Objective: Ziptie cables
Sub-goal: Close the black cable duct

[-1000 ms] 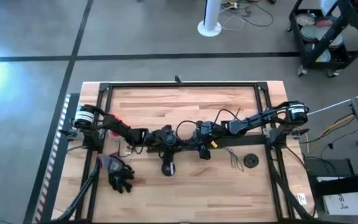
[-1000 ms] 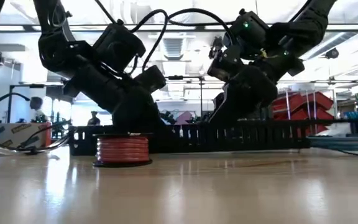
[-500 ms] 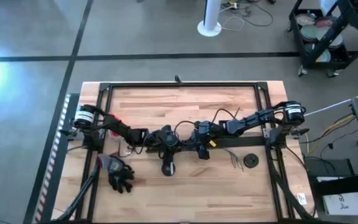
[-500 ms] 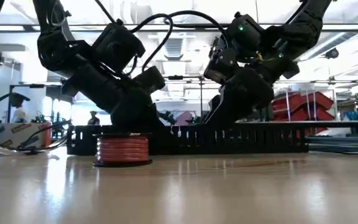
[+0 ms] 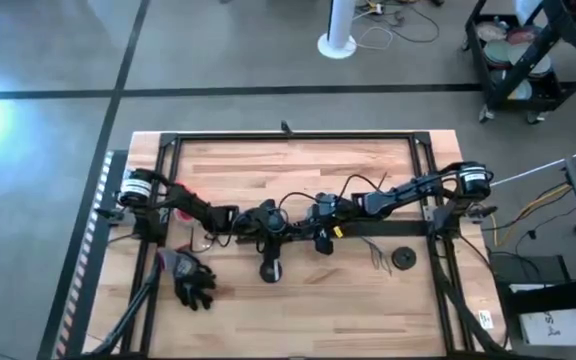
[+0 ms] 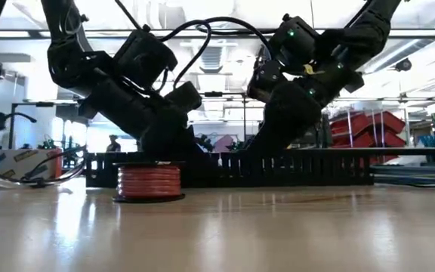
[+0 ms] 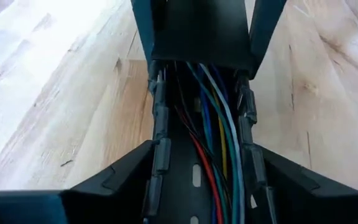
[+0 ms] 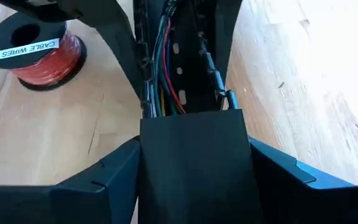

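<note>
Both grippers straddle the comb-toothed duct (image 6: 278, 168): left gripper (image 7: 197, 168) and right gripper (image 8: 188, 118) spread wide around it. Coloured cables (image 7: 219, 134) lie inside, apparently loose.

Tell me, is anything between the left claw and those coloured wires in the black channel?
Partly. The left gripper sits astride the duct, whose toothed side walls flank the cables; from above they lie uncovered there. Farther along, at the right gripper, a flat black piece covers them.
</note>
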Robot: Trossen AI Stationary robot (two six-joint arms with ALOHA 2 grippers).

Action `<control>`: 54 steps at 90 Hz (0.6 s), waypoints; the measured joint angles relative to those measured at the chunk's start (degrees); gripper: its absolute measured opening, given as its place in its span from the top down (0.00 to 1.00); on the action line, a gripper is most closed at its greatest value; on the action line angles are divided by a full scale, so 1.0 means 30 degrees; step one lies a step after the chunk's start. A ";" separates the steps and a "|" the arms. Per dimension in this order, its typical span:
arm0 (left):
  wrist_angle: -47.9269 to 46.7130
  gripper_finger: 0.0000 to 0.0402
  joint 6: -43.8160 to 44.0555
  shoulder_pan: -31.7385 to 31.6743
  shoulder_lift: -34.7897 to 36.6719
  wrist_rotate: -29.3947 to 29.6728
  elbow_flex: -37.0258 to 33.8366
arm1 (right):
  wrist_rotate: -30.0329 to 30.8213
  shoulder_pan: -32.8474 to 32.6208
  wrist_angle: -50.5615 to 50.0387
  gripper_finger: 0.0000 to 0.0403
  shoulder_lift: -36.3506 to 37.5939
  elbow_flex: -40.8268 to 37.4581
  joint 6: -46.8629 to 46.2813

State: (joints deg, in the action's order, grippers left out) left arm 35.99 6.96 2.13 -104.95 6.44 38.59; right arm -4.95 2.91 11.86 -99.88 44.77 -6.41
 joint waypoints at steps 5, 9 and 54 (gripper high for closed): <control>-0.0029 0.47 -0.0080 0.0029 0.0000 -0.0025 -0.0004 | -0.0051 0.0045 -0.0117 0.45 0.0000 0.0000 -0.0083; -0.0007 0.47 -0.0151 0.0036 0.0000 -0.0053 -0.0022 | -0.0136 0.0067 -0.0147 0.45 0.0000 -0.0009 -0.0035; 0.0201 0.45 -0.0460 -0.0423 -0.0884 -0.0522 0.0801 | -0.1531 -0.0315 0.0438 0.44 -0.2408 0.2689 0.2062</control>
State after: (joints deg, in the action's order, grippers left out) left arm 36.59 5.58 0.86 -107.60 4.88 40.99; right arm -9.54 1.97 13.18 -107.10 52.84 -0.22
